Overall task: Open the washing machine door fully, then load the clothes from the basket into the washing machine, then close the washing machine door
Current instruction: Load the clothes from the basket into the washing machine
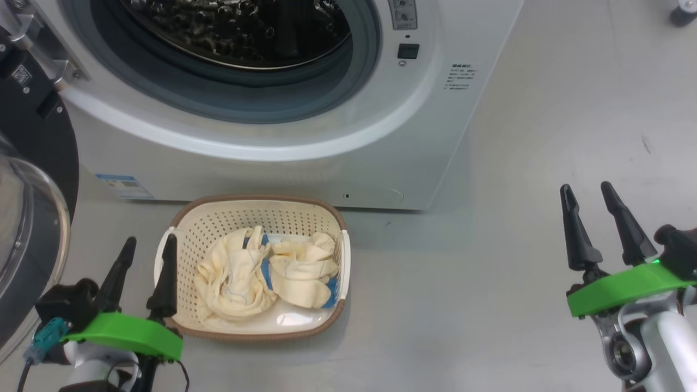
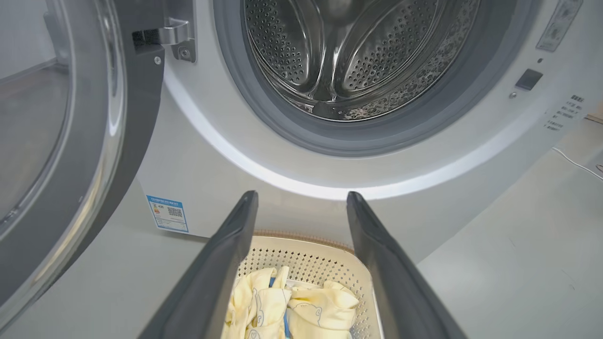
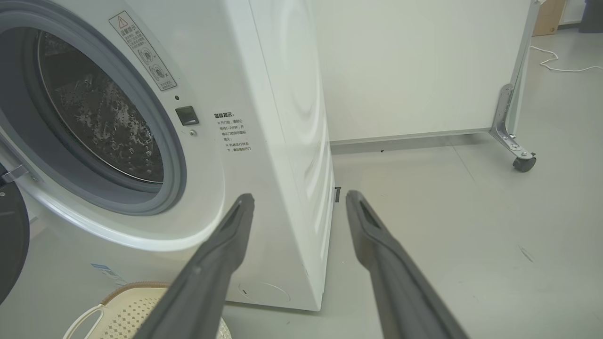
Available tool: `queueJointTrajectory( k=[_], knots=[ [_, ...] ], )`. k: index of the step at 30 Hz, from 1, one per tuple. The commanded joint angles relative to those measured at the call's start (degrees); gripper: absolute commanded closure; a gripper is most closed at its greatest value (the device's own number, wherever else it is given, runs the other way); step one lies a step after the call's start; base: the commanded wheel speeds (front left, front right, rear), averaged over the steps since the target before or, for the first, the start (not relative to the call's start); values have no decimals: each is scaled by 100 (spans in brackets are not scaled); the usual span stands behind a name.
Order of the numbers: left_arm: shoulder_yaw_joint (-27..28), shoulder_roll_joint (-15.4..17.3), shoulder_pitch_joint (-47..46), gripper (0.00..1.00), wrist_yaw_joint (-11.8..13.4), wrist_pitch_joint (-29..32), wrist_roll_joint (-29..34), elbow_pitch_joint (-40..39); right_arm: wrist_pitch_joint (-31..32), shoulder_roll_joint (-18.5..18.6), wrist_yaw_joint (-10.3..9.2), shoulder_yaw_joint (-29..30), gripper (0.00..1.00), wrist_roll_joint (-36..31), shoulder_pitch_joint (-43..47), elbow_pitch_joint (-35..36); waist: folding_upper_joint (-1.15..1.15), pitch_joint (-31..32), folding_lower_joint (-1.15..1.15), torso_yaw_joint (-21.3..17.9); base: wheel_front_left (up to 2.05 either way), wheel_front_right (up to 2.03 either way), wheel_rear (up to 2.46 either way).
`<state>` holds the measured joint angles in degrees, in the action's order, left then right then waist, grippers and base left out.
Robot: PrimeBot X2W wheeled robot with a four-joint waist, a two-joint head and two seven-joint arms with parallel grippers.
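Head view | clothes [image 1: 267, 272] are lying heaped in basket [image 1: 283, 218] on floor, just before washing machine [image 1: 381, 152]; washing machine door [image 1: 43, 141] is hanging open at left | both arms' jaws are standing apart, empty | cloth is likely handling light, soft, floppy: a raised top fold is offering the best hold

Bright, even indoor light with soft shadows.
A pale glare band curves along the washer [image 2: 330, 188] front below its opening. The drum [image 2: 358, 52] glints with speckled highlights, and the door [image 2: 94, 141] glass carries streaky reflections. A faint shadow lies on the floor [image 1: 490, 272] beside the washer. The wrist views bow straight edges.
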<state>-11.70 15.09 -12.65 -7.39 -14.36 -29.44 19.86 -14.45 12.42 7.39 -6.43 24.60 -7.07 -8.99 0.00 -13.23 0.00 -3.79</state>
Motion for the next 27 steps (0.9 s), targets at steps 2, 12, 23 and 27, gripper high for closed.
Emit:
queueJointTrajectory(
  k=[2, 12, 23, 27],
  knots=[
    [152, 116, -273, 0, -10, -63, -14, 12, -55, 35, 10, -78, 0, -66, -274, 233, 0, -165, 0, -7, 0, 0, 0],
    [-183, 96, -726, 0, -10, -63, -182, 822, -55, -134, 10, -13, 0, -183, -595, 374, 0, -784, 0, -37, 0, 0, 0],
    [-790, 168, -1304, 0, -10, -63, -566, 1747, -55, -234, 10, -28, 0, -310, -892, 493, 0, -1385, 0, -64, 0, 0, 0],
    [-1004, 183, -1510, 0, -10, -63, -707, 1958, -55, -256, 10, -32, 0, -337, -988, 532, 0, -1582, 0, -75, 0, 0, 0]
  ],
)
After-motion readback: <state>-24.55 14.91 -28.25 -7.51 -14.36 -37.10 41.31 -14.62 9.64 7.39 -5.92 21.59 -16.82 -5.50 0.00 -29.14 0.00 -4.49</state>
